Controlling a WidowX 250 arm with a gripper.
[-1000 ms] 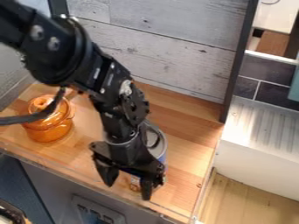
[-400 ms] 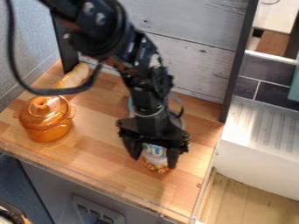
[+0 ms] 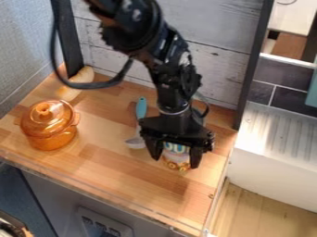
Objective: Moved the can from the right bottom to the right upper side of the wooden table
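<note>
The gripper (image 3: 175, 160) hangs over the right part of the wooden table (image 3: 105, 173), about midway between its front and back edges. Its two fingers stand on either side of the can (image 3: 178, 156), shut on it. White and blue print and an orange-brown lower band show on the can between the fingers; its upper part is hidden behind the gripper. The can looks roughly upright. Whether its base touches the wood, I cannot tell.
An orange lidded pot (image 3: 48, 126) stands at the left. A spoon with a teal handle (image 3: 141, 109) lies just left of the gripper, and a bread-like item (image 3: 77, 83) lies at the back left. A grey wood-plank wall (image 3: 213, 69) and dark post bound the back.
The gripper and the can between its fingers have moved back and to the right, away from the front edge. The spoon and the bread-like item have come into fuller view.
</note>
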